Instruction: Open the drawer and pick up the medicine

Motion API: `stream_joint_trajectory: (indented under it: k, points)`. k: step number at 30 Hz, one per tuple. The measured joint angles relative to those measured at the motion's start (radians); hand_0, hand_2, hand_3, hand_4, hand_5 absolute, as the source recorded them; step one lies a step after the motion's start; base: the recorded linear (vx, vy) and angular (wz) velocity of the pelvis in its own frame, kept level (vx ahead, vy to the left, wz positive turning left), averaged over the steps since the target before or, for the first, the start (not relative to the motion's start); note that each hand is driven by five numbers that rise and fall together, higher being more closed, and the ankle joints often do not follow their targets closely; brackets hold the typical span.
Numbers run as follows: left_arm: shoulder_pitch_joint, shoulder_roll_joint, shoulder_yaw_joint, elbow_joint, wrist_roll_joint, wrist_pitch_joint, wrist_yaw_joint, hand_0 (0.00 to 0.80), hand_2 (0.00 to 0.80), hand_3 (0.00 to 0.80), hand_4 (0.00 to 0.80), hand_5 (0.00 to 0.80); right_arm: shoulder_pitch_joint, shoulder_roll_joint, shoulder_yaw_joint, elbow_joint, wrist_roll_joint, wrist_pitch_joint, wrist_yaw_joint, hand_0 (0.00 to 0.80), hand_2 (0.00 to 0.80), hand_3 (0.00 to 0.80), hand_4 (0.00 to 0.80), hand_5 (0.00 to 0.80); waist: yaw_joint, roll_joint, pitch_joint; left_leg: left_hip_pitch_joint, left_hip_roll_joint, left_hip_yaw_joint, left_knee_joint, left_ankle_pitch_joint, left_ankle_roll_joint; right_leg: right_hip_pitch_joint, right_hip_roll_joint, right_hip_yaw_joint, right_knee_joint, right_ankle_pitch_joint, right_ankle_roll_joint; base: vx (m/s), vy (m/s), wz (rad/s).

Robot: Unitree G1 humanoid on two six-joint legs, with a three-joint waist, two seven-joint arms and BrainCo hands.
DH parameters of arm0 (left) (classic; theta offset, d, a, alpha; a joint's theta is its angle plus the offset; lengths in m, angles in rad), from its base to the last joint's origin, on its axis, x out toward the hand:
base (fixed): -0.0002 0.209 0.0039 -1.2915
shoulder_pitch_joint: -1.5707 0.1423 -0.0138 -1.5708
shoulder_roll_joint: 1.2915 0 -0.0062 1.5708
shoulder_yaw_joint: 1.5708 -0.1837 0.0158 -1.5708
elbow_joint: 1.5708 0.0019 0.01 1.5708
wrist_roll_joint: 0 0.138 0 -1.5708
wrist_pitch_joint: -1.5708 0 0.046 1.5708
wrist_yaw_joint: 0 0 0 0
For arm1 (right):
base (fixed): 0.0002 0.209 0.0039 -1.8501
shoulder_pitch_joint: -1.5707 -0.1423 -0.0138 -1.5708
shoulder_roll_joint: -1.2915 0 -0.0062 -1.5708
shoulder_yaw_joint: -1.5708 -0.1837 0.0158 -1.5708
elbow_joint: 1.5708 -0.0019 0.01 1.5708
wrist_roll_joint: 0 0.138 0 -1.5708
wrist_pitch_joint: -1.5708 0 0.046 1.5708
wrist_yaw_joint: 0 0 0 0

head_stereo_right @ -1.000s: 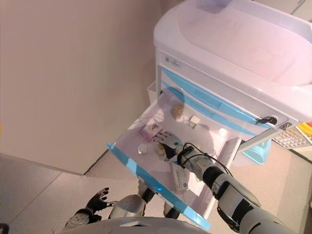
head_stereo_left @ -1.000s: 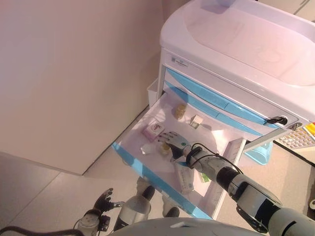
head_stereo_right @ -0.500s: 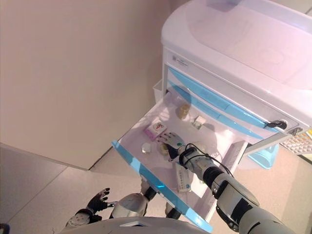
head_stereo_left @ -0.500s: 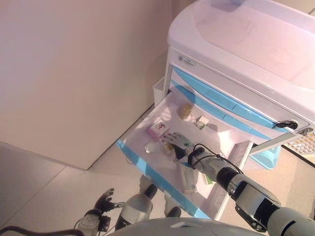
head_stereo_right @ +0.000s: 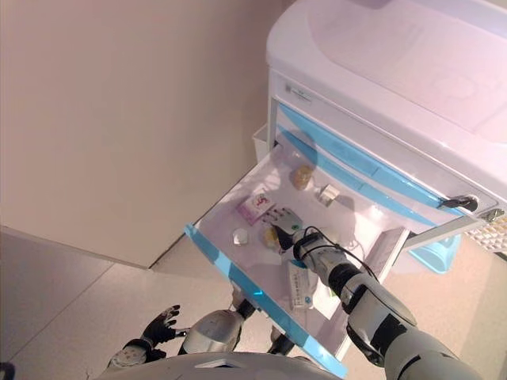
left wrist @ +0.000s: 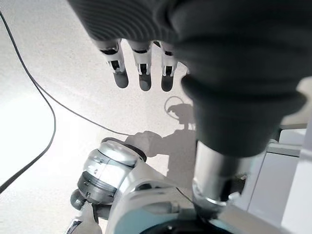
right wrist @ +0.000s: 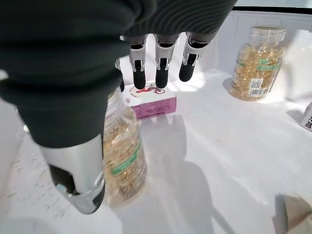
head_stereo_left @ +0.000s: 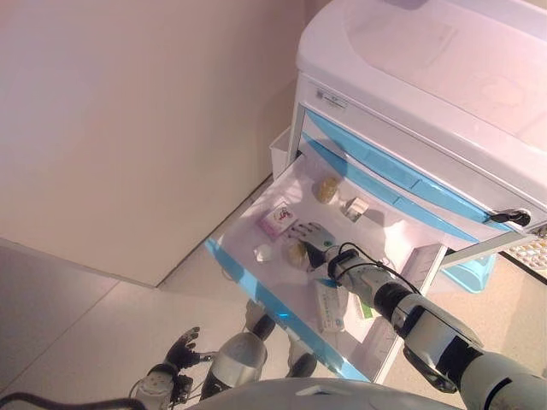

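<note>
The clear, capsule-filled medicine bottle looked light, rigid and slippery, best gripped round its middle. It stood in the open drawer, near the pink box. The right hand hovered spread beside it; the left hand hung relaxed over the floor.

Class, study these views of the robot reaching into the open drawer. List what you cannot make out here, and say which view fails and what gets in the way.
- Contact between the right hand and the near capsule bottle: right wrist view, its thumb covers the bottle's side.
- Print on the pink box: too small in the eye views.
- White box: cut off by the right wrist view's edge.
- Closed upper drawers: contents hidden by their blue fronts.
</note>
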Motion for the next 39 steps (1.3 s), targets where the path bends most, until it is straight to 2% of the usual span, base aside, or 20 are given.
stream_joint_trajectory:
  k: [9,39]
  points:
    - [0.000,0.015,-0.019,-0.033,-0.004,0.000,0.000,0.000,0.000,0.000,0.000,0.000,-0.015,0.002,-0.001,0.004,0.011,0.002,0.000,0.000,0.000,0.000,0.000,0.000,0.001,-0.001,0.029,0.001,0.000,0.000,0.000,0.001,0.001,0.001,0.000,0.000,0.000,-0.001,0.002,0.000,0.000,0.00]
    - [-0.002,0.026,-0.025,-0.064,-0.006,0.005,0.000,0.000,0.000,0.000,0.000,0.000,-0.044,0.010,0.000,0.024,0.010,-0.001,0.023,0.000,0.000,0.000,0.000,0.000,0.009,-0.006,0.037,0.000,0.000,-0.001,0.000,0.001,0.001,0.000,0.000,-0.001,0.000,-0.001,0.002,0.000,0.000,0.00]
